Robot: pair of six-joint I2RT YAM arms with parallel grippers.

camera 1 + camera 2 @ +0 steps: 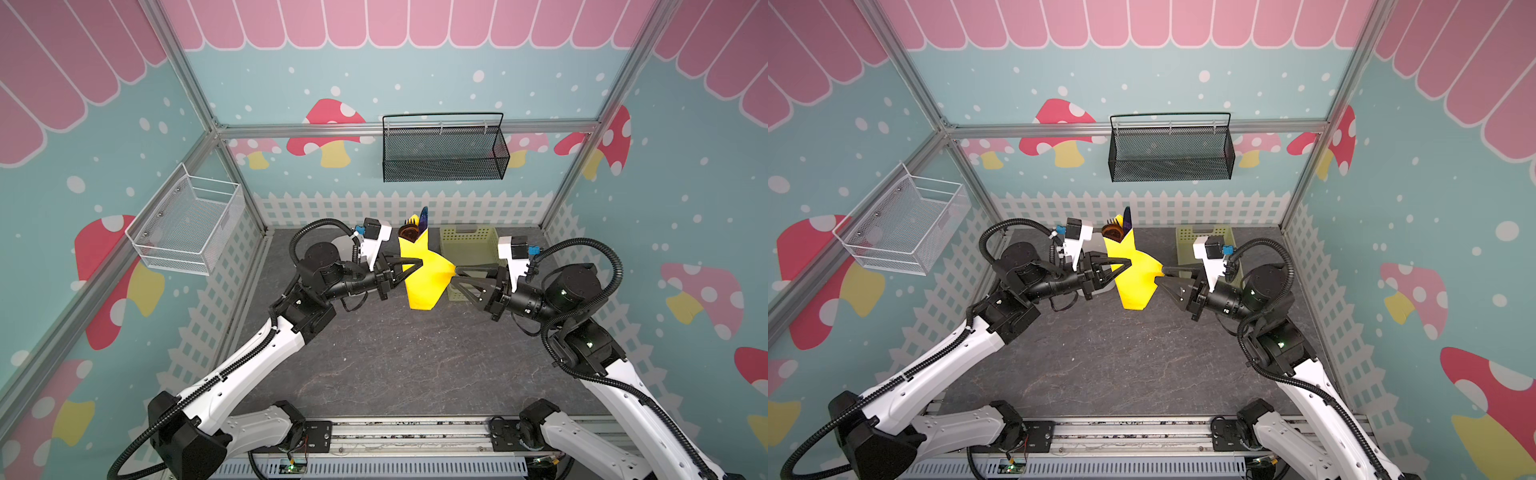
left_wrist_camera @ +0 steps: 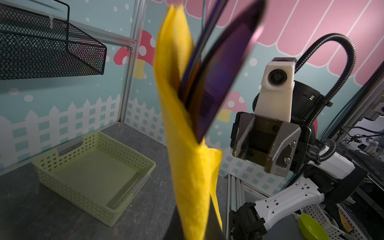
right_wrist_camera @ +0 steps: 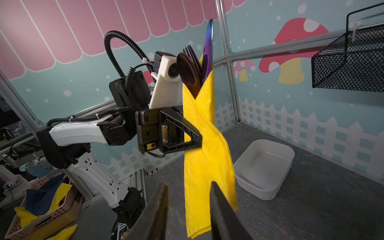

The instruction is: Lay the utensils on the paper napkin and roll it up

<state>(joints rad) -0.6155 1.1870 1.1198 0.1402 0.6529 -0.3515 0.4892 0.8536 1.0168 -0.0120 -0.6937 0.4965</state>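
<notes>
Napkin status: the paper napkin [image 1: 419, 286] [image 1: 1133, 286] is hanging upright as a loose wrap above the desk [image 1: 395, 353]. It is just beside the pale green basket [image 1: 469, 249] [image 2: 93, 176], on that basket's left in both top views.

I am clamping the wrap at mid-height with my left gripper [image 1: 419, 264] [image 1: 1129, 262] [image 3: 199, 139]. Its jaws are closed down on the yellow paper from the side facing away from the basket.

In the right wrist view the napkin [image 3: 205, 155] is showing two flaps crossing over each other. One lower corner is splaying out toward the basket.

The utensils are standing in the open top of the wrap, heads poking out:
- spoon [image 3: 188, 70], its round bowl showing
- fork [image 3: 192, 54], tines up
- knife [image 3: 208, 45], reaching highest

In the left wrist view they are only reading as a dark purple blur against the napkin [image 2: 187, 166].

I am bringing my right gripper [image 1: 455, 277] [image 1: 1160, 279] [image 2: 268, 145] [image 3: 189, 207] in from the basket side, over the basket's near edge in both top views. Its jaws are standing partly apart, holding nothing, with the napkin's lower flap hanging between them. I cannot tell whether either finger is touching the paper.

A white tub [image 3: 264, 168] is sitting on the desk on the far side of the wrap from the basket.
</notes>
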